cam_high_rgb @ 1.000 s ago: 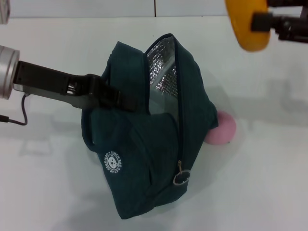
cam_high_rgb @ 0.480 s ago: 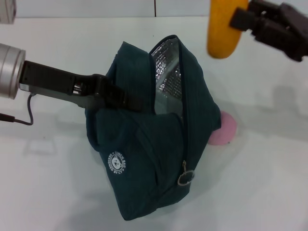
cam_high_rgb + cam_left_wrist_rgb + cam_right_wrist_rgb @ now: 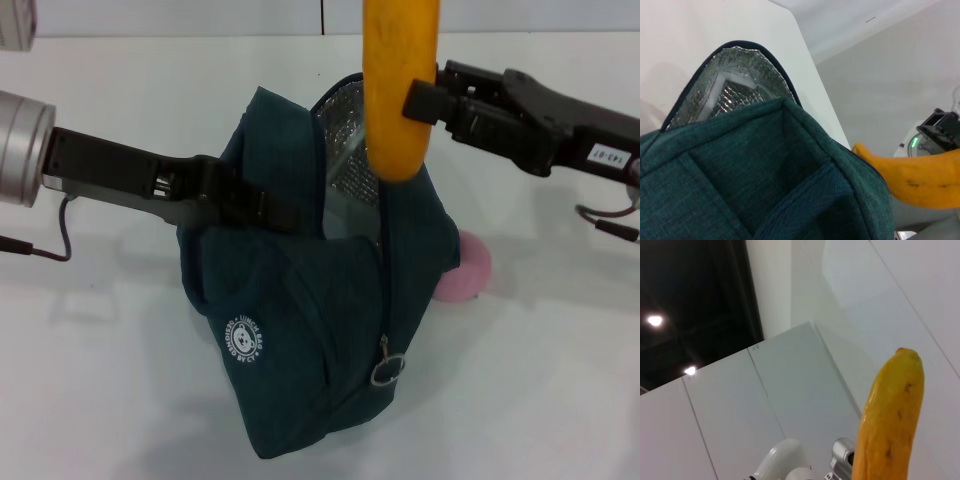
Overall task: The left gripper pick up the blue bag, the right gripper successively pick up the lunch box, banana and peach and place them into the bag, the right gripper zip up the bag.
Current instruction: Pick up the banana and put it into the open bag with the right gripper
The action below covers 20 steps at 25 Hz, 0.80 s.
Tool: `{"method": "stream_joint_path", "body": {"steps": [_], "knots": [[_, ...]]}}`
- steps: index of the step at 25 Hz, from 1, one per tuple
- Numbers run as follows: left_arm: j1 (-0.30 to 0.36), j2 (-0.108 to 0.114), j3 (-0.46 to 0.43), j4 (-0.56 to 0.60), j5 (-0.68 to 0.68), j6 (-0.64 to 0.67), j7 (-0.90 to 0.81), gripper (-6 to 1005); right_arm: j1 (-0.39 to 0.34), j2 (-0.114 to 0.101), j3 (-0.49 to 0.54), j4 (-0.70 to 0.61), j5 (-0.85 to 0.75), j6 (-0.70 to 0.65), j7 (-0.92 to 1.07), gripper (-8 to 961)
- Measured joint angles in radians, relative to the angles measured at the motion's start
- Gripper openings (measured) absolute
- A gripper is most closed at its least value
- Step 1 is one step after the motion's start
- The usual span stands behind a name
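We work on a white table (image 3: 560, 400). The blue bag (image 3: 310, 340) sits near its middle, its mouth turned toward the far edge and gaping open, silver lining (image 3: 345, 160) showing. Our left gripper (image 3: 265, 212) reaches in from the left edge and pinches the bag's near wall just below the opening, holding it up. Our right gripper (image 3: 415, 100) comes from the right edge, clamped on the banana (image 3: 400, 90), which hangs upright with its lower tip just over the open mouth. The peach (image 3: 465, 270) lies on the table, touching or just behind the bag's right side. We cannot tell whether the lunch box is inside. To seat the banana cleanly, we should lower it tip first along the lining, clear of the zipper edge, then release.
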State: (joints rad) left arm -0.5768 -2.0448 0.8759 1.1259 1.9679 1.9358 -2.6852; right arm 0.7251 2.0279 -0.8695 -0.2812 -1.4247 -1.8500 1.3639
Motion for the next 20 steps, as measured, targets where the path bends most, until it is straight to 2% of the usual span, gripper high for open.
{"method": "stream_joint_path", "body": {"steps": [15, 20], "knots": [[0.004, -0.001, 0.002, -0.002, 0.000, 0.000, 0.004, 42, 0.006, 0.000, -0.050, 0.120, 0.001, 0.087, -0.094, 433], [0.001, -0.003, 0.002, -0.003, 0.000, 0.000, 0.006, 43, 0.028, 0.000, -0.060, 0.171, 0.002, 0.107, -0.128, 439]]}}
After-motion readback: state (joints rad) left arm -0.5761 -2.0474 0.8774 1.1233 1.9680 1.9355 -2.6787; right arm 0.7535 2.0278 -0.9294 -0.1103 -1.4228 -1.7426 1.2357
